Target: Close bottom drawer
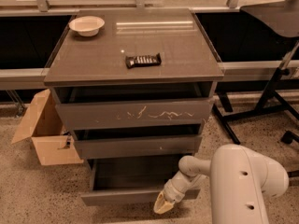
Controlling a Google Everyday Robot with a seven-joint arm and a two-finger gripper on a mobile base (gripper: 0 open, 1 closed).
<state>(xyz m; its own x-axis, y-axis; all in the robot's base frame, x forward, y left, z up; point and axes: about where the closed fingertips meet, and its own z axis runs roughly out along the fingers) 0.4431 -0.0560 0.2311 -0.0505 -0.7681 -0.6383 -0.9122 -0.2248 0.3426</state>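
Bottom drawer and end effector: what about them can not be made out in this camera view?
All in the camera view:
Bottom drawer: its inside is dark and partly under the middle drawer, so whether it holds anything is unknown.
End effector: it is at the drawer's front panel, near the right end; whether it touches the panel is unclear.
Panel's right end: hidden behind the white arm.
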